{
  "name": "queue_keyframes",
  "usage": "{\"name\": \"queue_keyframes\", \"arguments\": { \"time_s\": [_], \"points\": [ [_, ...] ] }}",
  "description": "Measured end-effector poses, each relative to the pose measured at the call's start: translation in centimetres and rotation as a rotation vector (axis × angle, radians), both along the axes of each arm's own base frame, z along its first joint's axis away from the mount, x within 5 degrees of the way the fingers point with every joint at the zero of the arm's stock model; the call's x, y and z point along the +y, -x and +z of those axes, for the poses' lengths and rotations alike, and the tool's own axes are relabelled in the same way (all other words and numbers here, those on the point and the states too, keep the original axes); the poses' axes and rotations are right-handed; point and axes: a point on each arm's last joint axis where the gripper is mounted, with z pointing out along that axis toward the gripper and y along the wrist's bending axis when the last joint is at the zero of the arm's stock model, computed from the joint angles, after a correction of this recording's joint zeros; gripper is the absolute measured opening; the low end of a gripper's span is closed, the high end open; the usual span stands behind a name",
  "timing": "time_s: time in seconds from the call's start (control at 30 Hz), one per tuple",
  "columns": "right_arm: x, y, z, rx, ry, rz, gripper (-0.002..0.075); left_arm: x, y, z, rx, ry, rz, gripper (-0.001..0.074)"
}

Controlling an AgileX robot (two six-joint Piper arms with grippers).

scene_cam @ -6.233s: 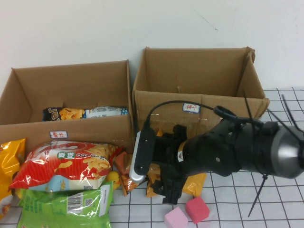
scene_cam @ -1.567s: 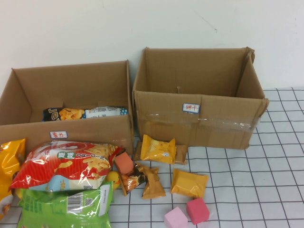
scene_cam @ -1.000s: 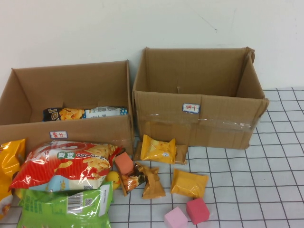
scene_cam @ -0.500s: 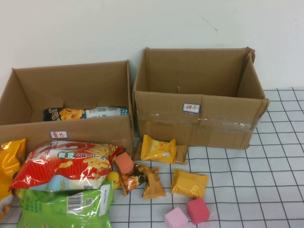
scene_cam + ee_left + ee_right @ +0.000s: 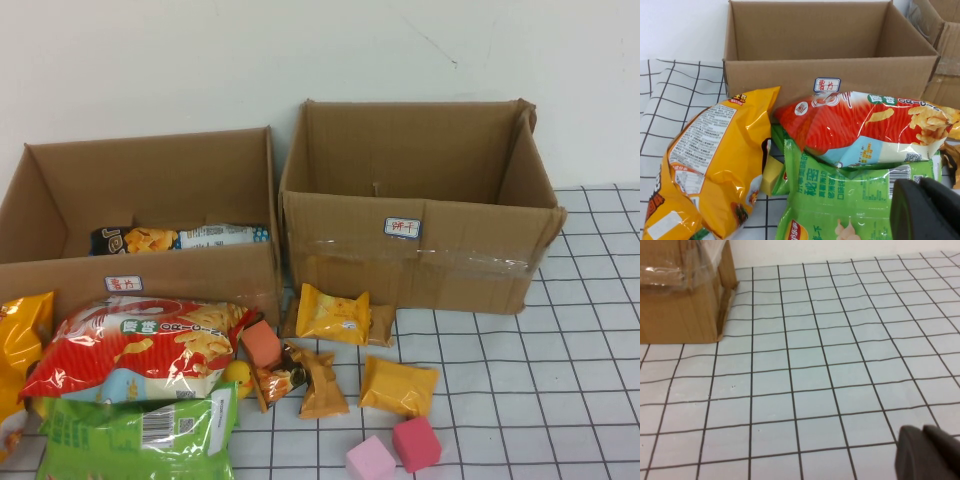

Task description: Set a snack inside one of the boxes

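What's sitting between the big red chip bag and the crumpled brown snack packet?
In the high view, an orange block lies between the red chip bag and the brown packet, with a small yellow ball below it. Left gripper hangs over the green bag; right gripper over bare grid.

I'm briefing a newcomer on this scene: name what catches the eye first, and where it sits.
The red chip bag shows first, piled on a green bag in front of the left box; small yellow packets lie before the right box. The left gripper hangs over the green bag, the right gripper above bare gridded table.
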Motion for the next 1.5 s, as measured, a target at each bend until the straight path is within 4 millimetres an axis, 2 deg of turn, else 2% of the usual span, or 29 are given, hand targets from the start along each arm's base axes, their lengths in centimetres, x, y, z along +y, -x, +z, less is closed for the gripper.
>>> {"name": "queue_keyframes", "arguments": {
  "time_s": [0.7,0.87,1.0,1.13,1.3,1.5],
  "points": [
    [0.0,0.0,0.0,0.0,-0.002,-0.001,-0.0001,0.0,-0.3,-0.2,-0.019,0.004,0.002,-0.0001],
    [0.0,0.0,0.1,-0.002,-0.002,-0.001,-0.0001,0.1,-2.1,-2.2,-0.119,-0.008,0.029,-0.0001],
    [0.0,0.0,0.1,-0.002,-0.002,-0.001,-0.0001,0.2,-3.8,-5.3,-0.215,-0.062,0.048,-0.0001],
    [0.0,0.0,0.0,0.0,-0.002,-0.002,-0.0001,0.2,-4.4,-8.7,-0.179,-0.09,0.04,-0.0001],
    [0.0,0.0,0.0,0.0,-0.002,-0.002,-0.0001,0.2,-4.2,-10.0,-0.071,-0.12,0.026,-0.0001],
    [0.0,0.0,0.0,0.0,-0.002,-0.002,-0.0001,0.1,-4.1,-10.2,-0.057,-0.152,0.008,-0.0001]
  ]
}}
